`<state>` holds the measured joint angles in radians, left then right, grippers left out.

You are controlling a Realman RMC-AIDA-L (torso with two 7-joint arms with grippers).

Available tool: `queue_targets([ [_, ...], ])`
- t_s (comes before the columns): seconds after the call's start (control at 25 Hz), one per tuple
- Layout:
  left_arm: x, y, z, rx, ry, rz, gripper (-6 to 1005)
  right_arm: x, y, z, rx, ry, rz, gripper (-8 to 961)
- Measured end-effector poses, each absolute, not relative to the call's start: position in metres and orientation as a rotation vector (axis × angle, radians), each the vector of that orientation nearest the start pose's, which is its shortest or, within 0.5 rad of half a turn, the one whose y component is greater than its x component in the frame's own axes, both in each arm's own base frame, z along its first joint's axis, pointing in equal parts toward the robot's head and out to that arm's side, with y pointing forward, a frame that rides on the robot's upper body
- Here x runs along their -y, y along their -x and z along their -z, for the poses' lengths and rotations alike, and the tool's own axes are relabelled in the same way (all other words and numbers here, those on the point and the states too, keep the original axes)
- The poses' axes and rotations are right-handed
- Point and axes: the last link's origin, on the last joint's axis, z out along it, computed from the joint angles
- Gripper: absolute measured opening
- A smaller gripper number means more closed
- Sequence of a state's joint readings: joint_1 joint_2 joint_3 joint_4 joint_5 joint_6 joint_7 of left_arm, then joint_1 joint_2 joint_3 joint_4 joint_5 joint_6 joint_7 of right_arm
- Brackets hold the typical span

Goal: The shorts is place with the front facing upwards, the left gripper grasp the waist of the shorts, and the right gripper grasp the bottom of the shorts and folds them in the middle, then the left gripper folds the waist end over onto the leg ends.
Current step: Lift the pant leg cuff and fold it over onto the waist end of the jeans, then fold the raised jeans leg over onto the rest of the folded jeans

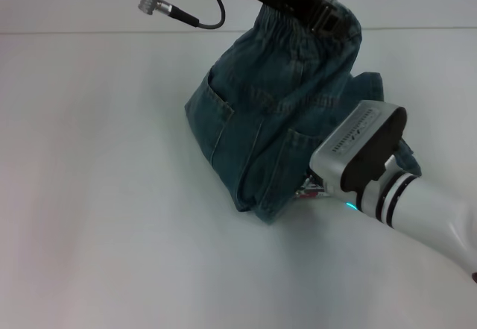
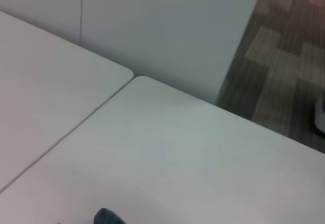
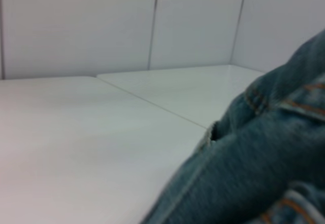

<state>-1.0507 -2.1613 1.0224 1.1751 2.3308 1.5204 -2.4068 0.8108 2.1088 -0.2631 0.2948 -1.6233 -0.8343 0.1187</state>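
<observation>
Shorts [image 1: 276, 120] hanging by waist [image 1: 313, 27] from clamped left gripper [image 1: 328, 19].

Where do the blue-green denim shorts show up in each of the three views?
Head view: the blue-green denim shorts sit centre-right, waistband lifted at the top by the left pincer, lower part on the white table beside the right arm.
Left wrist view: only a small dark blue scrap at the bottom edge, probably the shorts.
Right wrist view: denim fills the lower right.
Shared landmark: the white table.

Blue-green denim shorts [image 1: 268, 120] with orange stitching, white table [image 1: 97, 195], black left claw [image 1: 328, 19]
</observation>
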Motion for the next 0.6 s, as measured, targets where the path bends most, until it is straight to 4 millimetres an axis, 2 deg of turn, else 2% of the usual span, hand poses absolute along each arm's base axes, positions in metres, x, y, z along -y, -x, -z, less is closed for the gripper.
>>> queue_targets([
  [0.6, -0.406, 0.028, 0.003, 0.674, 2.847, 0.202, 50, -0.339, -0.246, 0.131, -0.356, 2.315, -0.515, 882],
])
